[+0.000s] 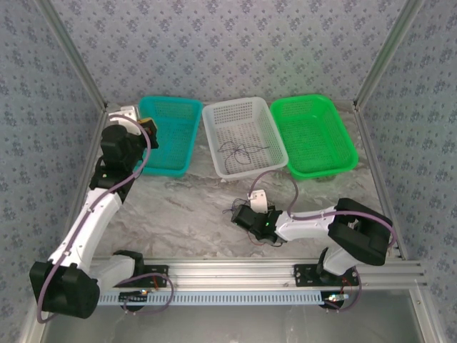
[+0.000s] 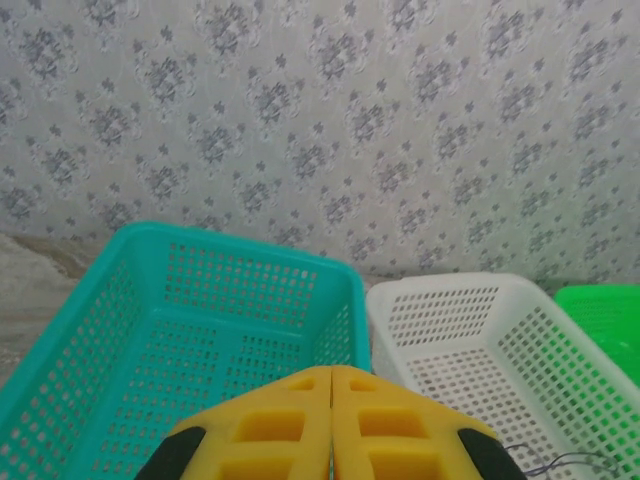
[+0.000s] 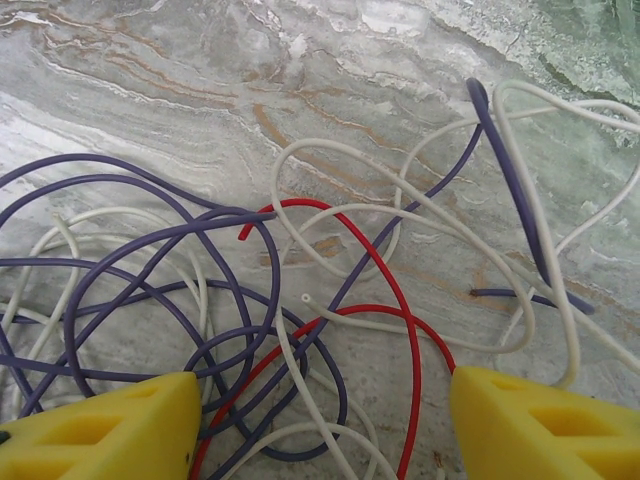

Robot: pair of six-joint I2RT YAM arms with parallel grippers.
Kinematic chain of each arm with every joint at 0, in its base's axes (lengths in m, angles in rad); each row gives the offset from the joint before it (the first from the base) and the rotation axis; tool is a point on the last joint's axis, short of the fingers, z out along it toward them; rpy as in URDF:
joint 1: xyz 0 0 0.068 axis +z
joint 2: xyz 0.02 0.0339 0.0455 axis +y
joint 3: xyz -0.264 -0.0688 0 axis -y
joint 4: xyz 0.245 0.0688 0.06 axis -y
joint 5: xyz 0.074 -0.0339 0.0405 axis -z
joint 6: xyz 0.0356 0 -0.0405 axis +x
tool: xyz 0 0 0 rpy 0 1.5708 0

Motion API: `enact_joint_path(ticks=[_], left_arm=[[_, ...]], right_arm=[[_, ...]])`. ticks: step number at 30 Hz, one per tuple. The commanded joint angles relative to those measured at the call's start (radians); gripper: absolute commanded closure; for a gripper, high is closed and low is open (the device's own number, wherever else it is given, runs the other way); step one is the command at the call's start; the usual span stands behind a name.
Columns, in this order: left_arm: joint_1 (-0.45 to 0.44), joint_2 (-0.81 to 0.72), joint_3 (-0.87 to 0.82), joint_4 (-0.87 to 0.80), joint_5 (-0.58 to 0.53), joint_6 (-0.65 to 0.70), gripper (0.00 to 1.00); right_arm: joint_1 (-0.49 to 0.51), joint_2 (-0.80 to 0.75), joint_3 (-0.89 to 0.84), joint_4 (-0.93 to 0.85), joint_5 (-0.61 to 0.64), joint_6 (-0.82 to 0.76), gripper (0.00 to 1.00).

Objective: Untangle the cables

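From above, a teal basket (image 1: pixel 171 136), a white basket (image 1: pixel 245 125) and a green basket (image 1: pixel 314 136) line the far side of the table (image 1: pixel 186 207). Dark cables (image 1: pixel 239 153) lie in the white one. The left gripper (image 1: pixel 148 128) hangs by the teal rim, and the right gripper (image 1: pixel 241 214) reaches low over the marble.

At the left wrist, the yellow fingers (image 2: pixel 280 425) are pressed together and empty.

At the right wrist, the jaws stand apart over a tangle (image 3: pixel 345 310) of purple, white and red wires, gripping none.
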Motion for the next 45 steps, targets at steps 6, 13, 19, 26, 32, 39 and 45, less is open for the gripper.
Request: enact_joint_path(ticks=[6,13,19,26,32,39,45], left_arm=[[0.014,0.026,-0.064,0.117,0.021,-0.067,1.0],[0.018,0.023,-0.16,0.136,-0.018,-0.109,0.99],[0.018,-0.005,-0.335,0.207,-0.04,-0.217,0.94],[0.019,-0.005,-0.411,0.172,-0.091,-0.243,0.86],[0.027,0.122,-0.275,0.078,-0.067,-0.236,0.78],[0.033,0.242,-0.178,0.046,-0.037,-0.277,0.77],[0.015,0.122,-0.258,0.071,-0.034,-0.28,0.34]], right_arm=[[-0.008,0.007,0.027,-0.085,0.006,-0.031,0.31],[-0.008,0.009,0.024,-0.078,0.007,-0.034,0.31],[-0.008,0.031,0.04,-0.074,-0.002,-0.045,0.31],[-0.007,0.065,0.065,-0.069,-0.014,-0.069,0.31],[-0.006,0.098,0.102,-0.07,-0.025,-0.087,0.31],[0.001,0.093,0.105,-0.094,-0.014,-0.082,0.3],[0.005,0.05,0.084,-0.101,-0.004,-0.077,0.3]])
